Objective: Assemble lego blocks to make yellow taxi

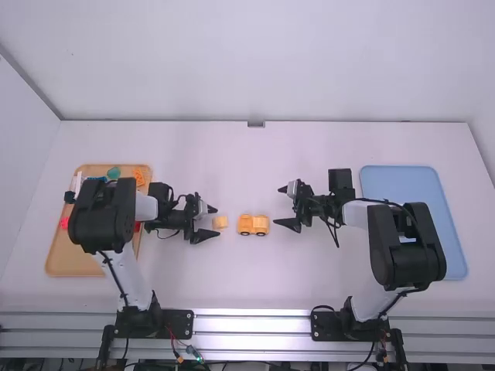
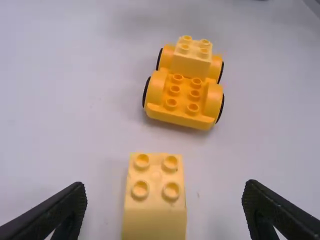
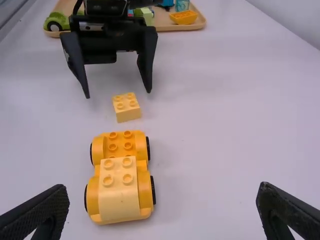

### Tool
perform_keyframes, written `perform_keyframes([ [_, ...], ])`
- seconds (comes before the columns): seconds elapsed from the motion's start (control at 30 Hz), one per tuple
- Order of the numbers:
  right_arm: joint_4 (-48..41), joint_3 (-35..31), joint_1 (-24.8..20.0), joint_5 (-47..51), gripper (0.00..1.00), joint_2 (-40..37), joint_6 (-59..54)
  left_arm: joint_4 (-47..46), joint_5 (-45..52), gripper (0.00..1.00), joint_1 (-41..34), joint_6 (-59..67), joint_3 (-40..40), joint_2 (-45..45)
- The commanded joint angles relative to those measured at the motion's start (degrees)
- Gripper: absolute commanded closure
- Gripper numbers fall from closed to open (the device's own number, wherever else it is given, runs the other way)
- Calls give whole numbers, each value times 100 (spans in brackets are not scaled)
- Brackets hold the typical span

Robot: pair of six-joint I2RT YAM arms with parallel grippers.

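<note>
ok so your left gripper (image 1: pixel 216 222) is wide open w/ nothing in it, and the loose yellow block (image 2: pixel 154 200) sits on the table (image 1: pixel 247 282) right at the mouth of it, roughly centred btwn the two fingertips. Can't tell tbh if the tips are low enough to straddle it or a touch short/high. The stud side is up and it's a 2x2 top, so no long axis to fuss over. Its sides look abt square to your fingers, so IMO no big twist needed, just ease in and close.

Your right gripper (image 1: pixel 278 205) is open too, empty, on the far side of the car (image 2: pixel 182 102). The car's length runs roughly along the line from one arm to the other. The bare-stud end faces your left gripper, and the end w/ the fitted block (image 3: pixel 119 187) faces the right one. Left arm is def the nearer one for this pick.

Also fyi, the car is off-centre for the right gripper, over toward the base-side finger, so if you want that arm to steady it, prob shift toward the bases first or you'll nudge it.
</note>
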Motion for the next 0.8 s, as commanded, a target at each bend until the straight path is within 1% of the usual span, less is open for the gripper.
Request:
perform_keyframes([
  [0.0,-15,-28,7,-35,1,37,13,170,127,25,-22,55,-105,149],
  [0.03,-22,-28,7,-35,1,37,11,249,116,28,-22,50,-125,166],
  [0.13,-31,-28,7,-35,1,37,15,839,94,28,-15,-396,-297,232],
  [0.3,-42,-28,7,-37,1,37,13,1432,61,33,-72,-656,-511,299],
  [0.37,-42,-28,7,-37,1,37,11,1589,-15,38,-131,-651,-590,306],
  [0.4,-42,-28,7,-35,1,37,13,1604,-35,39,-144,-651,-599,306],
  [0.53,-46,-28,7,-55,1,37,13,1709,-184,46,-299,-651,-623,306],
  [0.63,-46,-28,7,-52,1,37,13,1589,-308,60,-352,-649,-520,306],
  [0.77,-50,-28,7,-52,2,37,15,1414,-345,60,-291,-649,-407,306],
])
